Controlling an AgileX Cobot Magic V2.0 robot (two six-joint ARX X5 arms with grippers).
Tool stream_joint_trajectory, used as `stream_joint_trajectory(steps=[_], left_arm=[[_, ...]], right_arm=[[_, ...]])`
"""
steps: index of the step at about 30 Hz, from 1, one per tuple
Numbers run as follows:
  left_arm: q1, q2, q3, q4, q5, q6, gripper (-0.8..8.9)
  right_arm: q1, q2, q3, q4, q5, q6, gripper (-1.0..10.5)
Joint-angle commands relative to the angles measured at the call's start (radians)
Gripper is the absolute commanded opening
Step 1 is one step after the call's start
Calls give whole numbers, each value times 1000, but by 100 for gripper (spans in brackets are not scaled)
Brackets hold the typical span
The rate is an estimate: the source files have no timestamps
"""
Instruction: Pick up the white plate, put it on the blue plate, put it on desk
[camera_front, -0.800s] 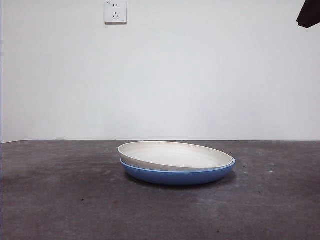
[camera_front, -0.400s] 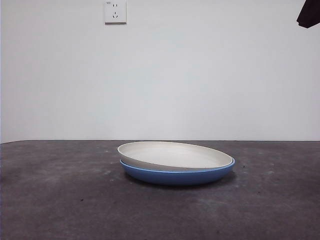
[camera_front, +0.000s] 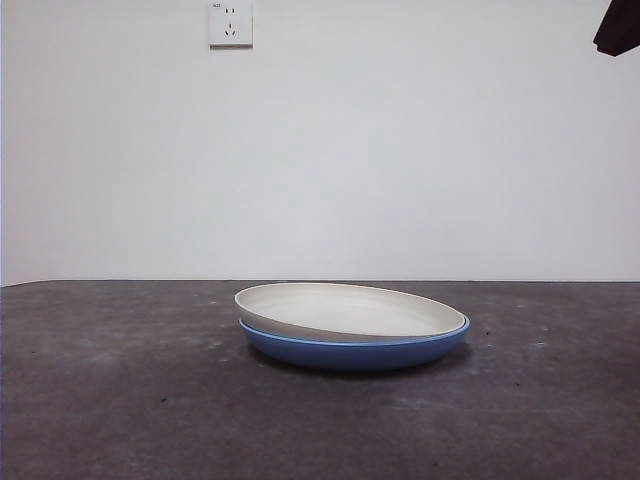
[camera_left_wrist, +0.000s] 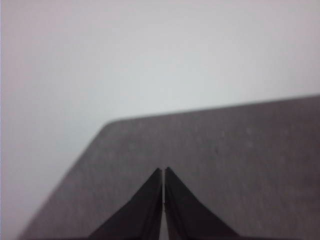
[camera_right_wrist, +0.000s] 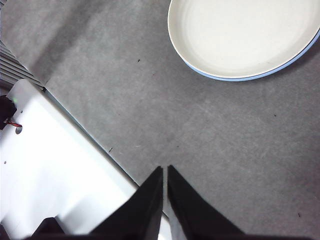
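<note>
The white plate (camera_front: 350, 310) lies on the blue plate (camera_front: 355, 352) at mid desk (camera_front: 110, 400), both grippers (camera_left_wrist: 163, 172) (camera_right_wrist: 165, 170) pressed together and away, so stacking seems done and the next move calls for lifting it off

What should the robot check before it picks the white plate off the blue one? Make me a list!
1. White plate sits in the blue plate: ok, slightly off-centre and tilted.
2. Nothing lies on the white plate: ok, its inside looks bare in the right wrist view.
3. Left gripper free: ok, fingers shut on nothing, over the desk away from the plates.
4. Right gripper free: ok, fingers shut on nothing, above bare desk beside the plates.
5. Fingers open for grasping: not ok, both shut.
6. Plate rim reachable: cannot tell.
</note>
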Motion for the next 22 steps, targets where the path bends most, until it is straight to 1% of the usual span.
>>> stream_joint_trajectory(steps=[1, 6, 11, 16, 22], left_arm=[[2, -32, -55, 2, -5, -19, 9], [2, -69, -128, -1, -5, -19, 9], [2, -69, -165, -21, -5, -22, 9], [2, -69, -169, -98, -5, -22, 9], [2, -69, -169, -99, -5, -42, 9]], right_arm=[[6, 4, 6, 10, -3, -11, 8], [6, 4, 7, 10, -3, -11, 8], [6, 3, 6, 10, -3, -11, 8], [6, 3, 7, 10, -3, -11, 8], [6, 3, 7, 10, -3, -11, 8]])
